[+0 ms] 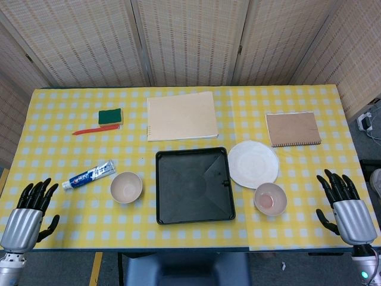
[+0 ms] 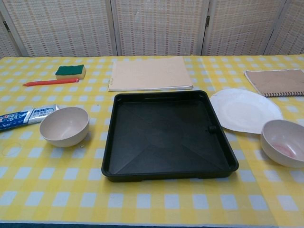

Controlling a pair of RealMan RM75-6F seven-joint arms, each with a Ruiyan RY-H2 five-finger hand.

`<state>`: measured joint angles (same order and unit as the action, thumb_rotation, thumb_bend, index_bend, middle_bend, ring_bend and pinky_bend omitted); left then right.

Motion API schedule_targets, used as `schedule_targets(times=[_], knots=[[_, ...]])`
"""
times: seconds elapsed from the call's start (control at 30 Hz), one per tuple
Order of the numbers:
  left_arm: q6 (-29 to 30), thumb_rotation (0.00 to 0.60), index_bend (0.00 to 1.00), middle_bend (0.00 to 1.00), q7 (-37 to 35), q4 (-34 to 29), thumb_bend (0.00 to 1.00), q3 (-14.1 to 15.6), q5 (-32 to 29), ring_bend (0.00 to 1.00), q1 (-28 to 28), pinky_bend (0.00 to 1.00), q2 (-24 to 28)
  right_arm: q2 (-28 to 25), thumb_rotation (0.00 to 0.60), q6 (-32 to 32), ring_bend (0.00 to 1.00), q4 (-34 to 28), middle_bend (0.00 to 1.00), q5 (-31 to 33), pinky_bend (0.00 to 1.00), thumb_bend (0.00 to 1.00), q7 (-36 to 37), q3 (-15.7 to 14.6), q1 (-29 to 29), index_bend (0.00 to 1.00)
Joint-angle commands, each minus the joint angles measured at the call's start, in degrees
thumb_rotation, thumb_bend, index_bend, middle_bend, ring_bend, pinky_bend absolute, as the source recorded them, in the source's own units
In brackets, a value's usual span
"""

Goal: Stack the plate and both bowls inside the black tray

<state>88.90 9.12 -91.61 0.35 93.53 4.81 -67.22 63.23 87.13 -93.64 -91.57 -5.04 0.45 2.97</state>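
An empty black tray (image 1: 193,185) (image 2: 168,135) lies at the table's front centre. Left of it stands a beige bowl (image 1: 126,187) (image 2: 64,126). A white plate (image 1: 253,163) (image 2: 245,110) lies flat just right of the tray's far corner. In front of the plate stands a second bowl (image 1: 270,198) (image 2: 284,142), pinkish inside. My left hand (image 1: 28,213) hovers at the front left corner, fingers spread, holding nothing. My right hand (image 1: 346,210) is at the front right corner, fingers apart and empty. Neither hand shows in the chest view.
A toothpaste tube (image 1: 89,174) (image 2: 26,116) lies left of the beige bowl. Further back are a green sponge (image 1: 110,116) (image 2: 70,71), a red pen (image 1: 95,130) (image 2: 50,82), a beige pad (image 1: 181,115) (image 2: 149,73) and a brown notebook (image 1: 293,128) (image 2: 276,81). Woven screens stand behind the table.
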Motion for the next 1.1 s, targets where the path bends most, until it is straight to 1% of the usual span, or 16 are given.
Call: schedule_targets(times=[0.03, 0.27, 0.37, 0.4, 0.47, 0.53, 0.63, 0.73, 1.0, 1.1], knots=[[0.0, 0.600, 0.03, 0.01, -0.1, 0.1, 0.45, -0.1, 0.1, 0.00, 0.1, 0.04, 0.0, 0.1, 0.600, 0.0, 0.00, 0.0, 0.00, -0.2, 0.00, 0.39, -0.4, 0.0, 0.0, 0.00], [-0.2, 0.600, 0.03, 0.01, -0.2, -0.4, 0.45, -0.1, 0.1, 0.00, 0.2, 0.04, 0.2, 0.1, 0.600, -0.4, 0.00, 0.3, 0.00, -0.4, 0.00, 0.39, -0.5, -0.3, 0.0, 0.00], [-0.3, 0.600, 0.03, 0.01, -0.5, -0.2, 0.45, -0.2, 0.4, 0.00, 0.4, 0.03, 0.0, -0.5, 0.600, -0.7, 0.00, 1.8, 0.00, -1.6, 0.00, 0.39, 0.7, -0.4, 0.6, 0.00], [-0.6, 0.600, 0.03, 0.01, -0.6, -0.1, 0.45, -0.2, 0.3, 0.00, 0.6, 0.04, 0.0, -0.6, 0.600, -0.5, 0.00, 3.0, 0.00, -2.1, 0.00, 0.39, 1.2, -0.3, 0.9, 0.03], [-1.1, 0.600, 0.03, 0.01, -0.9, 0.1, 0.44, -0.3, 0.1, 0.00, 0.8, 0.04, 0.0, -0.5, 0.600, -0.1, 0.00, 5.4, 0.00, -2.7, 0.00, 0.39, 2.0, 0.1, 1.3, 0.14], [-1.7, 0.600, 0.03, 0.01, -1.3, 0.3, 0.44, -0.5, -0.4, 0.00, 1.1, 0.04, 0.1, 0.0, 0.600, 0.6, 0.00, 8.5, 0.00, -2.8, 0.00, 0.39, 3.8, 0.7, 1.6, 0.30], [-2.4, 0.600, 0.03, 0.01, -1.6, 0.4, 0.44, -0.8, -1.4, 0.00, 1.3, 0.04, 0.1, 1.4, 0.600, 1.7, 0.00, 14.1, 0.00, -2.9, 0.00, 0.39, 7.3, 1.5, 1.9, 0.42], [-2.7, 0.600, 0.03, 0.01, -1.2, 0.1, 0.44, -0.9, -2.0, 0.00, 1.4, 0.04, 0.1, 3.7, 0.600, 1.4, 0.00, 20.4, 0.00, -2.8, 0.00, 0.39, 10.9, 1.8, 2.7, 0.47], [-4.2, 0.600, 0.03, 0.01, 0.2, 0.0, 0.44, -0.7, -2.8, 0.00, 1.8, 0.04, -0.6, 10.6, 0.600, -4.3, 0.00, 35.0, 0.03, -2.4, 0.00, 0.39, 19.7, 1.7, 7.0, 0.49], [-5.5, 0.600, 0.03, 0.01, 0.2, -0.2, 0.44, -0.7, -3.7, 0.00, 2.2, 0.03, -0.4, 14.2, 0.600, -6.1, 0.01, 40.7, 0.03, -2.4, 0.00, 0.39, 25.1, 1.7, 8.9, 0.49]])
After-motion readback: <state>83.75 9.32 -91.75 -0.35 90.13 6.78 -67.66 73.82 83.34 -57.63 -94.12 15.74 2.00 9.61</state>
